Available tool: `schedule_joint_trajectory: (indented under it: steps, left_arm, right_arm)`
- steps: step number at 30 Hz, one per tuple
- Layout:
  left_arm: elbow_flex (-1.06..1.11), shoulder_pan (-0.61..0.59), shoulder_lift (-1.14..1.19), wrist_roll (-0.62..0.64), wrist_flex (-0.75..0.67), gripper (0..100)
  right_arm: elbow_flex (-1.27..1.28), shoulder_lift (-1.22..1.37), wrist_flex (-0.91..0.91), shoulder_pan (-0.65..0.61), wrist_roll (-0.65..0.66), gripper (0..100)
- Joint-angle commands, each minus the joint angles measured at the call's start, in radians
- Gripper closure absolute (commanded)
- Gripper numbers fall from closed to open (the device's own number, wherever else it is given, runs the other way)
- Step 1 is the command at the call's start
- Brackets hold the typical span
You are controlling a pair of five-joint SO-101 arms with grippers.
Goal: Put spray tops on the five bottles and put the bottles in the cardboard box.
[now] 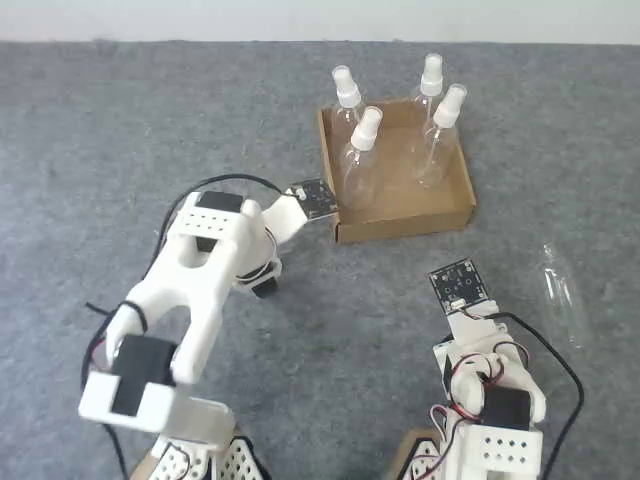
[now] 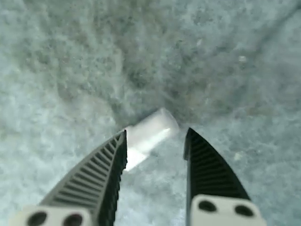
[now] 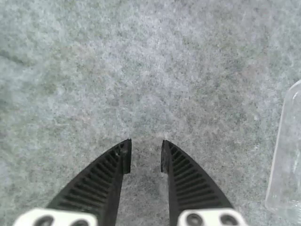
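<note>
A white spray top (image 2: 151, 133) lies on its side on the grey carpet. My left gripper (image 2: 155, 141) is open around it, one finger on each side, low over the carpet just left of the cardboard box (image 1: 400, 222). Several clear bottles with white spray tops (image 1: 361, 150) stand upright in that box. One clear bottle without a top (image 1: 562, 293) lies on the carpet at the right, and its edge, the bottle (image 3: 287, 155), is beside my right gripper (image 3: 144, 153). That gripper is slightly open over bare carpet with nothing between its fingers.
Grey carpet (image 1: 120, 130) covers the table. The left arm (image 1: 190, 290) stretches from the near left towards the box. The right arm (image 1: 490, 400) sits at the near right, its wrist board (image 1: 460, 285) left of the lying bottle.
</note>
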Motion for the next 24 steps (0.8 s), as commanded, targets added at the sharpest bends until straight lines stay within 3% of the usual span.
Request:
schedule_joint_trajectory:
  steps: [1, 7, 10, 14, 18, 24]
  left_arm:
    - [-0.053, -0.023, 0.052, -0.017, -0.041, 82]
    - [-0.082, -0.044, 0.091, -0.005, -0.040, 90]
    - [-0.084, -0.037, 0.091, 0.091, -0.040, 95]
    - [-0.085, -0.014, 0.077, 0.345, -0.040, 98]
    - [-0.077, 0.021, 0.029, 0.767, -0.037, 98]
    - [-0.041, 0.066, 0.031, 0.965, -0.123, 98]
  right_arm:
    - [0.020, -0.008, 0.005, -0.002, -0.006, 93.1]
    - [0.020, -0.008, 0.005, -0.002, -0.006, 93.1]
    - [0.020, -0.008, 0.005, -0.002, -0.006, 93.1]
    - [0.020, -0.008, 0.005, -0.002, -0.006, 93.1]
    - [0.020, -0.008, 0.005, -0.002, -0.006, 93.1]
    - [0.020, -0.008, 0.005, -0.002, -0.006, 93.1]
